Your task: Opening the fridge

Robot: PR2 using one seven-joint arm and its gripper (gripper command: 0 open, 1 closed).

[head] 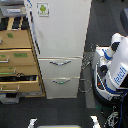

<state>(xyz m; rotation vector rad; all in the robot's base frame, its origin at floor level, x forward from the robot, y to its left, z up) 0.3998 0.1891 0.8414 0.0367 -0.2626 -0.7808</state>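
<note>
A dark floor [60, 112] runs under everything here, seen from high up and looking down, and the landmark to steer by is the fridge [62, 35], a tall white unit standing near the middle of the exterior view. Its large upper door carries a small green-and-white sticker [43, 9] near the top, and below that door sit two drawers, each with a curved silver handle: the upper handle [60, 63] and the lower handle [60, 80]. Touching the fridge on the exterior view's left is a tan wooden cabinet [17, 55] with several drawers, some pulled partly out. On the fridge's other side, toward the exterior view's right, stands another robot [112, 67], its white and blue body just beside the fridge's lower corner, with loose cables [86, 75] lying between the two. Two white grippers show at the bottom edge of this view, one left and one right; I cannot tell how far apart their jaws stand, or whether they hold anything. The fridge looks fully closed, so the opening seems not yet begun. To do it well, the arm would likely need to reach forward, since the working robot stands in front of the fridge, and take hold squarely before pulling straight outward. Watch those cables by the base, and leave room for whatever swings or slides out toward the robot.
</note>
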